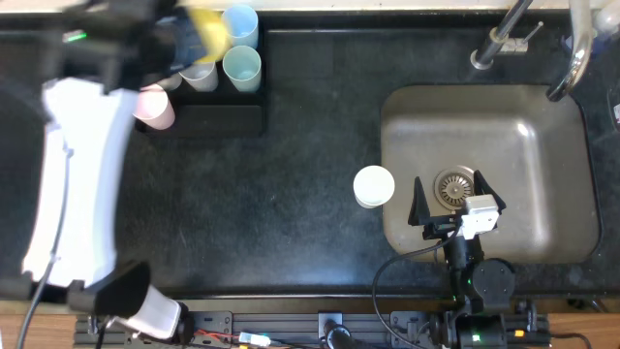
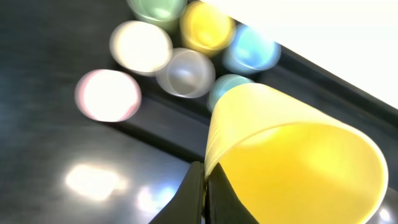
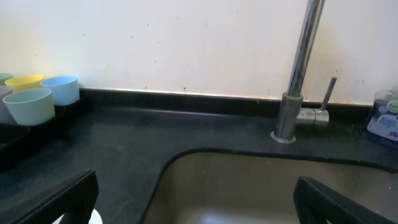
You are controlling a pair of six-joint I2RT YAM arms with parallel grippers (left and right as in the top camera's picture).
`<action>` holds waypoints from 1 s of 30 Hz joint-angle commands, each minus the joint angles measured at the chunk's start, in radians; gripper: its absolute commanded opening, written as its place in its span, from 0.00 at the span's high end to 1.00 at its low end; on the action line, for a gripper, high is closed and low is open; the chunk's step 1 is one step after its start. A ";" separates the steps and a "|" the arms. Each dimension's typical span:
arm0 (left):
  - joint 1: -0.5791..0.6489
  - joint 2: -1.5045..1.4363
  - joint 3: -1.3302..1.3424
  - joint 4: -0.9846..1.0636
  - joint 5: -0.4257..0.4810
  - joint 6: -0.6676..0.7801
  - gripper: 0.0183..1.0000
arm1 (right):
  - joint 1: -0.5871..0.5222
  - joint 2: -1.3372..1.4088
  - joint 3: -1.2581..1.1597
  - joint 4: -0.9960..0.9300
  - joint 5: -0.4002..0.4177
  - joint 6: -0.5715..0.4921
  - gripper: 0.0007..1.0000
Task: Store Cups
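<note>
My left gripper (image 1: pixel 191 39) is shut on a yellow cup (image 1: pixel 207 32) and holds it tilted above the black tray (image 1: pixel 225 120) at the back left. In the left wrist view the yellow cup (image 2: pixel 292 163) hangs over the tray's cups: pink (image 2: pixel 107 94), white (image 2: pixel 140 46), grey (image 2: pixel 185 73), another yellow (image 2: pixel 207 28), blue (image 2: pixel 252 51) and teal (image 2: pixel 225 86). A white cup (image 1: pixel 373 186) stands upright on the counter by the sink's left rim. Just to its right, my right gripper (image 1: pixel 453 199) stands open and holds nothing, over the sink (image 1: pixel 542 126).
The faucet (image 1: pixel 504 39) rises behind the sink, with a soap bottle (image 3: pixel 383 118) at the far right. From the right wrist view the teal cup (image 3: pixel 28 106) and blue cup (image 3: pixel 61 89) sit far off along the dark counter (image 1: pixel 291 194).
</note>
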 commanded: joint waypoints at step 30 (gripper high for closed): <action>0.201 0.123 -0.484 0.304 0.148 0.423 0.98 | 0.005 -0.008 -0.013 0.005 0.008 -0.003 0.00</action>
